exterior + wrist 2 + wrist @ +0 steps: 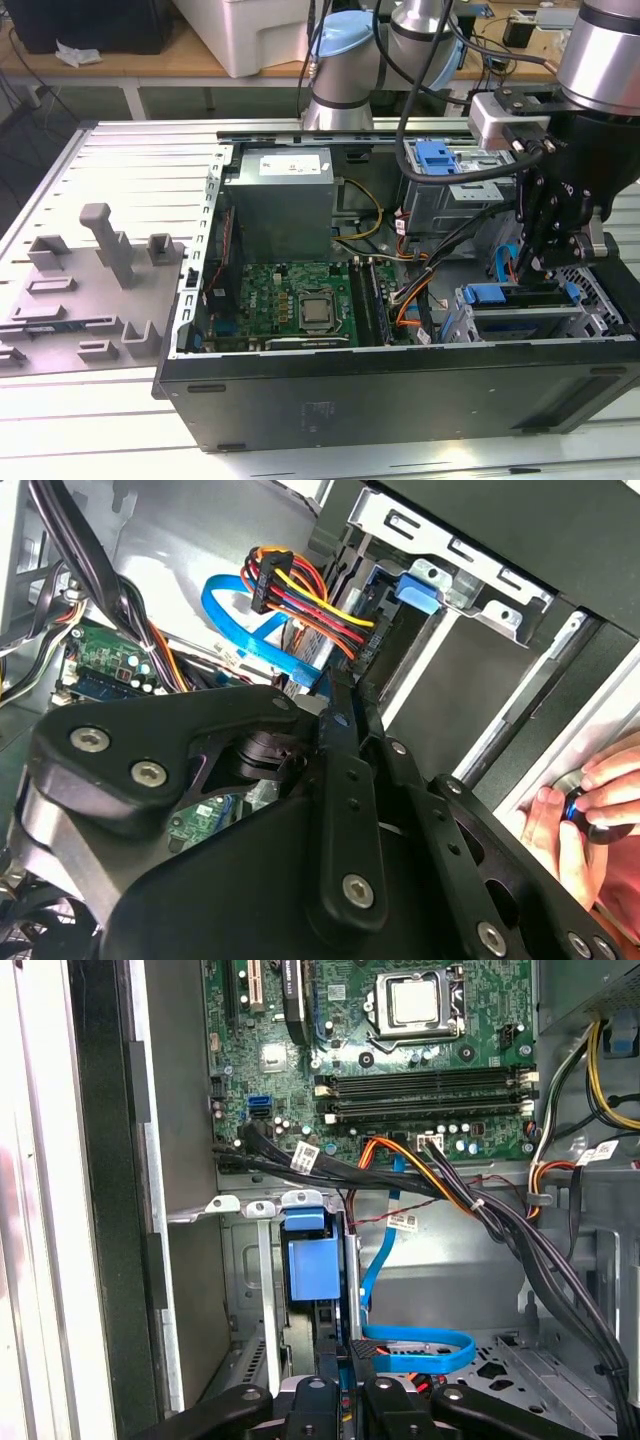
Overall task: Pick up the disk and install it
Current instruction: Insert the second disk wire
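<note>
The worktop [120,150] is grey metal with long ridges. A grey plastic holder [100,260] with pegs and slots sits on it, at the exterior view's left.

The case [400,380] is a big black metal box. It lies on its side with the cover off, so the arm [600,50] can reach in from above. The arm is round and smooth, silver and pale blue.

Inside the case, the grey power box [280,205] is plain and square. Below it lies the flat green board [300,295], with a shiny square chip in the middle.

The disk [500,293] is in the metal cage at the exterior view's right corner of the case. It stands on its thin edge, likely so it can slide down into its slot. Its short blue plastic tabs are at its two ends.

The black pincer [530,265] is right over the disk and looks to be touching it. It is nearly closed.

Thin wires [300,590] in red, orange and yellow bunch into a black plug near the cage. A flat blue cable [415,1348] curls on the case floor, close by the pincer.

In the second wrist view, hands grip a small round knob outside the case.
</note>
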Controlling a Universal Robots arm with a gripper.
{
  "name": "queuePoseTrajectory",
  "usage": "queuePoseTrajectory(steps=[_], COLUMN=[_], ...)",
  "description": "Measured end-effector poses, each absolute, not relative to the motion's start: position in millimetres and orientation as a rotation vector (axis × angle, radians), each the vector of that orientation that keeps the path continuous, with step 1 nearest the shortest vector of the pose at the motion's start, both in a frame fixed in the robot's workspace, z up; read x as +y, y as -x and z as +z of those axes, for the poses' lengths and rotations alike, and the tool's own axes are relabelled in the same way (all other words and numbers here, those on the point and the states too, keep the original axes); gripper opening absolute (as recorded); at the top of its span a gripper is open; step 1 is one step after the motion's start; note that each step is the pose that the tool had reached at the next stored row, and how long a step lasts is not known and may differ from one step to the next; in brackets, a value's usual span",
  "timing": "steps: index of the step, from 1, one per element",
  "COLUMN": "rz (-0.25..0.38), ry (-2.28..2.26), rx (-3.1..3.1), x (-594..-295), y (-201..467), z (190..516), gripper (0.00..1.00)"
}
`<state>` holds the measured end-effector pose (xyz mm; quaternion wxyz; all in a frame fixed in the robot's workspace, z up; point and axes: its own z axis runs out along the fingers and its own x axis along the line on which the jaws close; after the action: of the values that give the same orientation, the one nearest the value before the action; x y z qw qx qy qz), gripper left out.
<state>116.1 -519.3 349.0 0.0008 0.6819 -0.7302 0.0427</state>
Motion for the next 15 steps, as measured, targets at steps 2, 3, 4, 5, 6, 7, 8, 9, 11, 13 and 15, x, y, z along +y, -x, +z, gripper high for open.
queuePoseTrajectory(steps=[2, 3, 4, 5, 6, 7, 8, 9, 11, 13, 15], rz=[0.134, 0.134, 0.135, 0.135, 0.135, 0.135, 0.135, 0.135, 0.138, 0.139, 0.140], ry=[-2.141, -2.141, -2.142, -2.143, -2.144, -2.145, -2.146, -2.149, -2.155, -2.154, -2.154], rx=[-2.293, -2.293, -2.291, -2.290, -2.290, -2.289, -2.287, -2.285, -2.277, -2.276, -2.276], x=[-519.3, -519.3, -519.3, -519.3, -519.3, -519.3, -519.3, -519.3, -519.3, -519.3, -519.3], y=[-116.2, -116.2, -116.2, -116.2, -116.2, -116.2, -116.5, -117.1, -117.2, -116.6, -115.0], z=[348.3, 347.9, 347.2, 346.7, 346.4, 346.4, 346.2, 346.0, 345.8, 345.6, 345.2], gripper=[0.16, 0.16, 0.16, 0.16, 0.16, 0.16, 0.16, 0.16, 0.16, 0.16, 0.16])
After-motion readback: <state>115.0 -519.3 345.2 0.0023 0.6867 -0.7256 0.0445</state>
